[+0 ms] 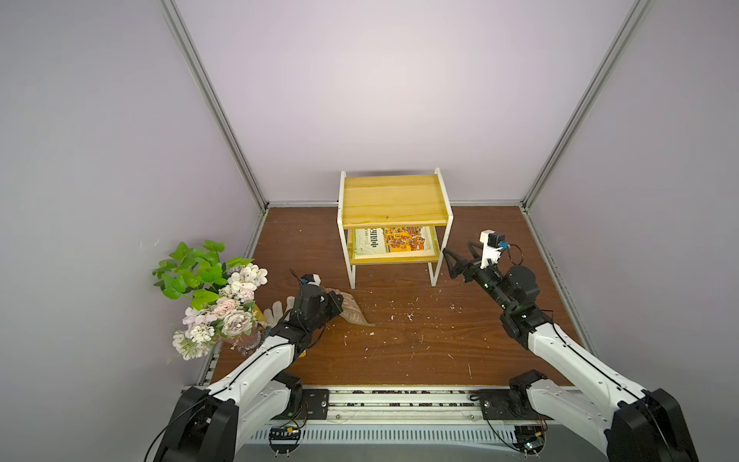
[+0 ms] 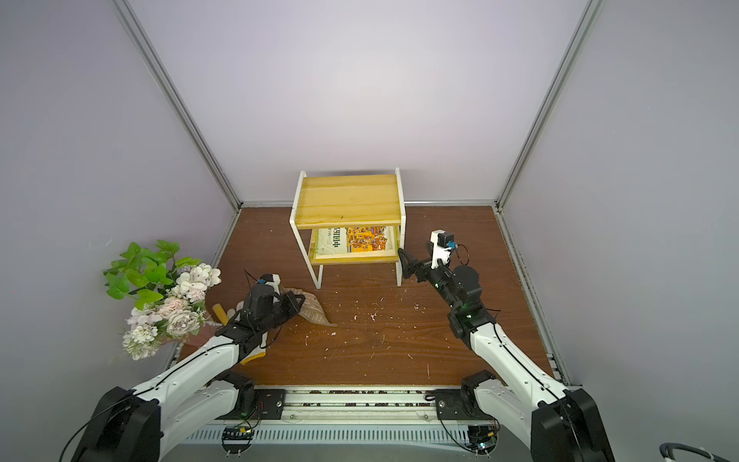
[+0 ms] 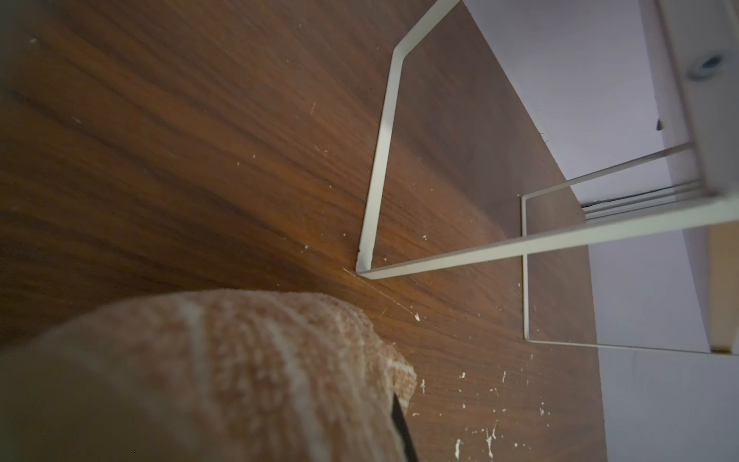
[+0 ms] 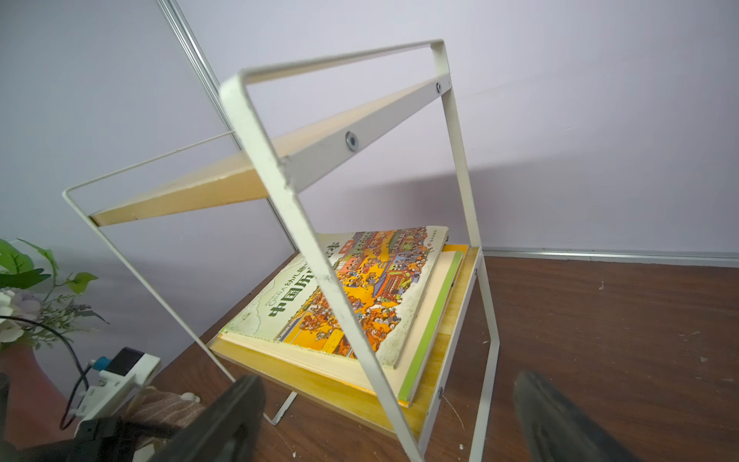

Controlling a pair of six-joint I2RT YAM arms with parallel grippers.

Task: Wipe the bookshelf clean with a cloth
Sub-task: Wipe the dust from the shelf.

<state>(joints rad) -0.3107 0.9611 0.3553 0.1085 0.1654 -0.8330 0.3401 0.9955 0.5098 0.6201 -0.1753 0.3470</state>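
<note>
Your left gripper (image 1: 337, 303) is clamping the cloth (image 1: 356, 314) on the table (image 1: 400, 352), near the bookshelf (image 1: 394, 200). Your right gripper (image 1: 450, 263) is hovering, jaws apart, just beside the bookshelf's lower board, which is holding a book (image 1: 394, 241) reading "CHINA" and "中国历".

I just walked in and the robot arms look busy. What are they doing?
The robot looks ready to wipe the little bookshelf. Its left gripper is shut on a brown striped cloth, low by the table in front of the shelf, not yet touching it. The right gripper is open beside the shelf's side frame, not squeezing it. The top board is bare, and books lie on the lower one.
</note>
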